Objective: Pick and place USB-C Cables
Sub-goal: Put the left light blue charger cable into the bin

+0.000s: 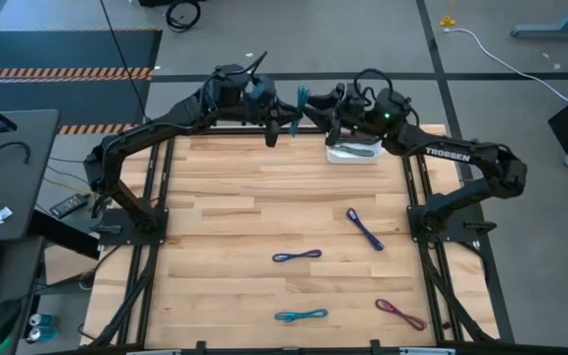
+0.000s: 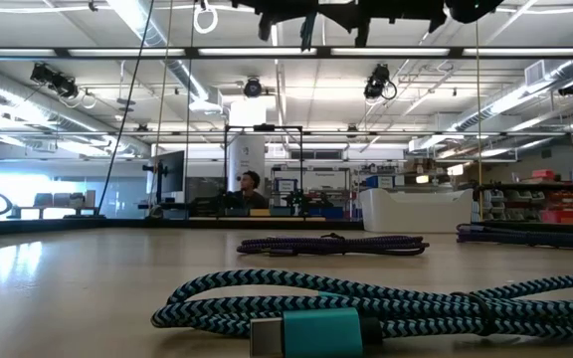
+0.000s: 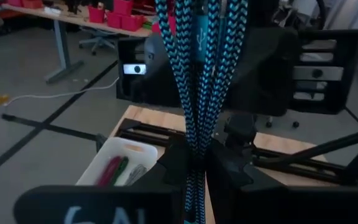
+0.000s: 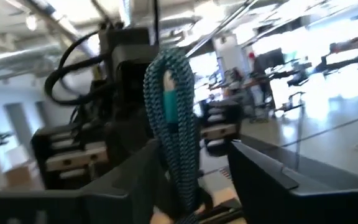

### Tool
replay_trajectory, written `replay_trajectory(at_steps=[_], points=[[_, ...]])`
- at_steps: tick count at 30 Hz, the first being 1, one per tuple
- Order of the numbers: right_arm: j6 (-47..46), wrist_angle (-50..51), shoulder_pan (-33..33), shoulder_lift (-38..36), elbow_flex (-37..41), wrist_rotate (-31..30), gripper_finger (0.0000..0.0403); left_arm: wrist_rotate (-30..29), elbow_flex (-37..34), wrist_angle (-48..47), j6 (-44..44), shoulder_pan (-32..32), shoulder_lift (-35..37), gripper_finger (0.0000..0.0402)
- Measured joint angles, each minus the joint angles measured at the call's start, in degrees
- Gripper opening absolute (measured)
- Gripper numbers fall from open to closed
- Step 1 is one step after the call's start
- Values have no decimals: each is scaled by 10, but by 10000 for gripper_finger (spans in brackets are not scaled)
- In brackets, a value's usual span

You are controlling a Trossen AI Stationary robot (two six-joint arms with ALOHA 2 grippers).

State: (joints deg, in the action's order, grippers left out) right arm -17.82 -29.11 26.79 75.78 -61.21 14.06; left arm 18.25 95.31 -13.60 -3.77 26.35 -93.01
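A teal braided USB-C cable (image 4: 174, 134) stands upright between the right gripper's (image 4: 188, 177) 2 dark fingers (image 4: 263, 168). Just behind the cable looms the other arm's dark body (image 4: 92, 134).

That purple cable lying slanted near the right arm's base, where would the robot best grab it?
Probably at the middle of the purple cable, coming straight down from above. It lies flat on the table as a long thin slanted bundle with open wood around it, so an end effector's fingers could close across its narrow width there.
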Motion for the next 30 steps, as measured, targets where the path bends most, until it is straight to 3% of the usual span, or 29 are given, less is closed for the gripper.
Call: replay_trajectory(at_steps=[4, 9, 16, 26, 30], points=[[12, 5, 7, 12, 0, 32, 143, -2, 0, -10, 1, 1, 0, 43], [83, 1, 9, 11, 1, 28, 89, -8, 0, -19, 6, 1, 0, 51], [92, 1, 15, 11, 1, 32, 15, -20, 0, -17, 5, 1, 0, 67], [116, 23, 56, -34, 1, -21, 5, -21, 0, -53, 6, 13, 3, 165], [153, 149, 119, -83, -2, -20, 5, -22, -1, -111, 4, 32, 12, 200]])
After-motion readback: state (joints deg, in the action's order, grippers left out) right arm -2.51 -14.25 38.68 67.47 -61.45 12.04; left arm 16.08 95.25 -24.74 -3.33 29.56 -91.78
